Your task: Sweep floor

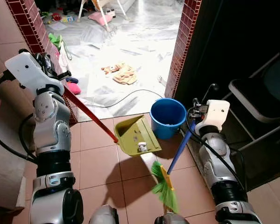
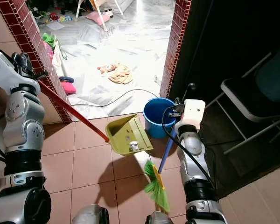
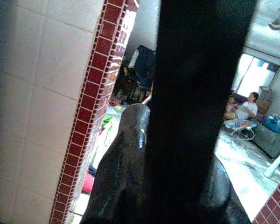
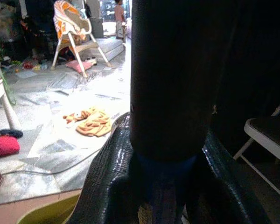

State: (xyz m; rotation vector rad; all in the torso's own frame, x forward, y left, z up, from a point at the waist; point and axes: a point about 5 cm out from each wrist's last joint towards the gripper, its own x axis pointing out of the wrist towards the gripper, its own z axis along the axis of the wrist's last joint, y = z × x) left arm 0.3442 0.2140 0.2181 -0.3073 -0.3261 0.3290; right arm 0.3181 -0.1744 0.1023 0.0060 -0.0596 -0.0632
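Right claw (image 4: 158, 186) clamps the broom (image 1: 165, 184); its upper handle sticks up past the claw.

A blue bucket (image 1: 167, 117) stands on the terracotta tiles at the doorway, just beside a red brick-tiled pillar (image 1: 183, 46). Past it, on the marble floor, lies a crumpled orange cloth (image 1: 122, 73), with a black cable (image 1: 123, 97) curving across the floor nearer the threshold. A pink cushion (image 1: 73, 88) sits near the other brick pillar (image 1: 30, 28). A folding chair (image 1: 259, 100) stands in the dark area to the right. Far back, a person (image 3: 246, 108) sits in the bright room
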